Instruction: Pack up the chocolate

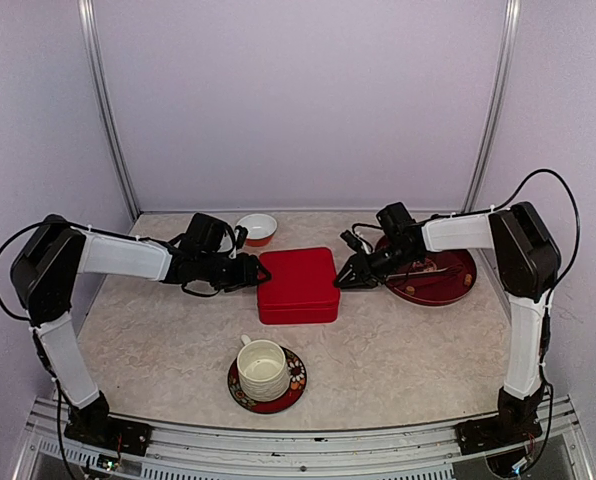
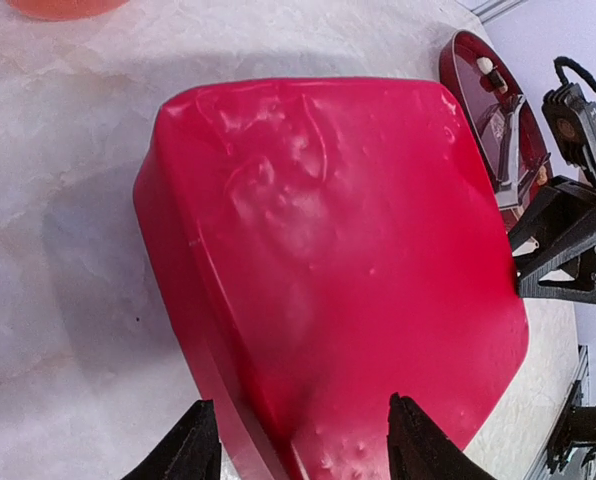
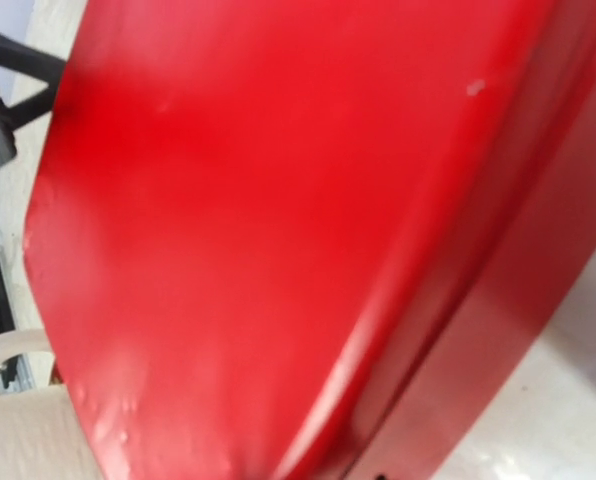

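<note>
- At the left, the left pincer (image 1: 257,272) lies low over the desk (image 1: 408,350) and reaches in to the left side of the red box (image 1: 298,285).
- In its wrist view the two fingertips stand apart, spread to either side of the box's near corner, so we call this pincer open. We cannot make out whether either finger presses on the box.
- Behind it, near the back of the desk, sits a small bowl (image 1: 257,228), white inside and orange-red outside, apart from the box.
- Toward the front stands a cream cup (image 1: 262,368) on a flowered saucer (image 1: 294,386), well in front of the box.
- The red box sits in the middle with its lid down, its glossy top slightly dented.
- The right pincer (image 1: 346,277) meets the box's right edge. From the left wrist view its black fingers show a gap between them at that edge, yet we cannot tell whether they are gripping the box or merely resting against it.
- Farther right lies a dark red plate (image 1: 448,298), partly under the right arm.
- The chocolate (image 1: 467,280) lies on this plate as small pieces, one white and one tan among them, beside metal tongs (image 1: 425,270). None of it is in either pincer.
</note>
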